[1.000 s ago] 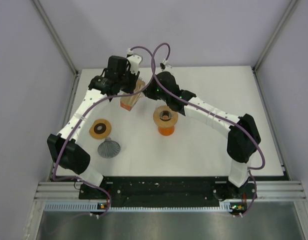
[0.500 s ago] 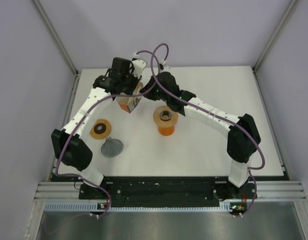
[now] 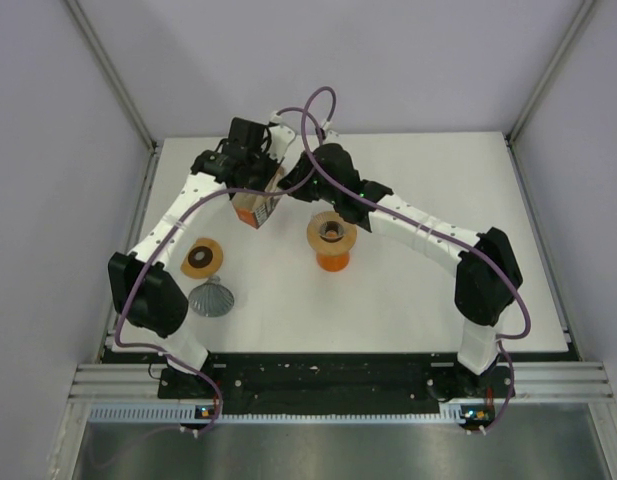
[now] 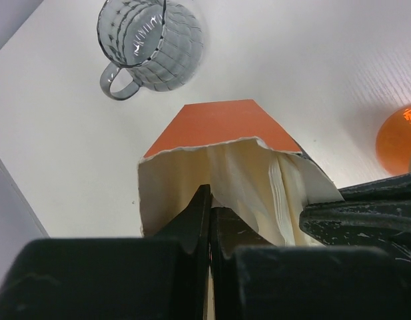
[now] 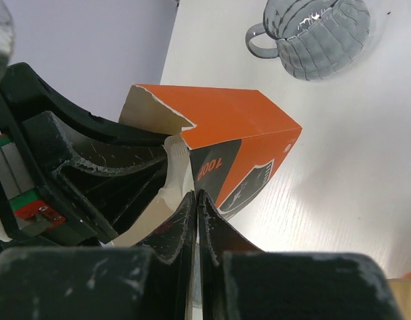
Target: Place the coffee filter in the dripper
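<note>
Coffee filter (image 5: pixel 170 175) sits inside the torn orange box (image 3: pixel 256 207), just behind the dripper (image 3: pixel 331 240) on the left arm's side. The right tool is pinched shut on the box wall, and the left tool looks closed on the filter's edge. If that pinch holds several sheets or only the lip, pulling could drag out a clump or tear the paper.

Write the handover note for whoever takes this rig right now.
Right gripper: shut on the filter box, which sits left of and beyond the dripper.
Left gripper: shut at the box mouth; whether it pinches a coffee filter is unclear.
Orange dripper: mid-table, no filter in it.
Done: box open and held.
Left: draw one filter out, seat it in the dripper.
</note>
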